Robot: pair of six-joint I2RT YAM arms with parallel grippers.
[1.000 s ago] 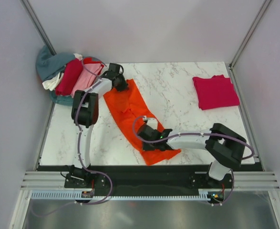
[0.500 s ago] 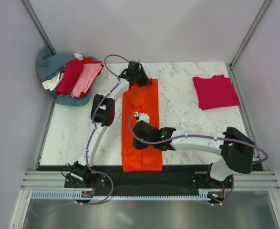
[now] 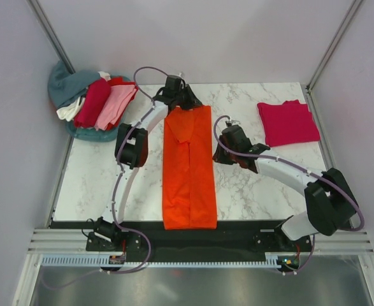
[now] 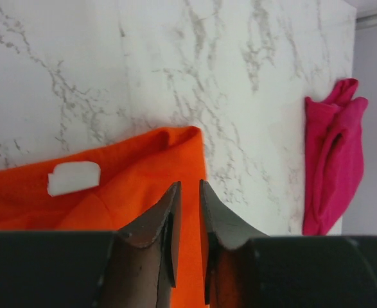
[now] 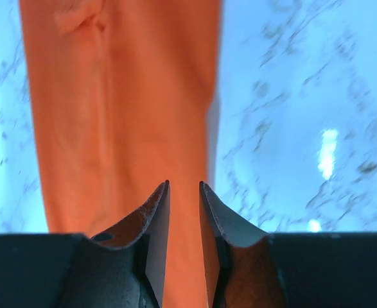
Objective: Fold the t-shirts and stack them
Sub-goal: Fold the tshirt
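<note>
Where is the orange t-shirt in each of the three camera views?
Top external: orange t-shirt, a long strip at the table centre.
Left wrist: orange t-shirt, lower left.
Right wrist: orange t-shirt, left and centre.
Shared landmark: marble table.

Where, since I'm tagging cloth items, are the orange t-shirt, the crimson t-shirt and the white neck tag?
orange t-shirt (image 3: 188,172), top external view, middle of the folded strip.
crimson t-shirt (image 3: 288,122), top external view, centre of the fold.
white neck tag (image 4: 74,178), left wrist view, its middle.
</note>
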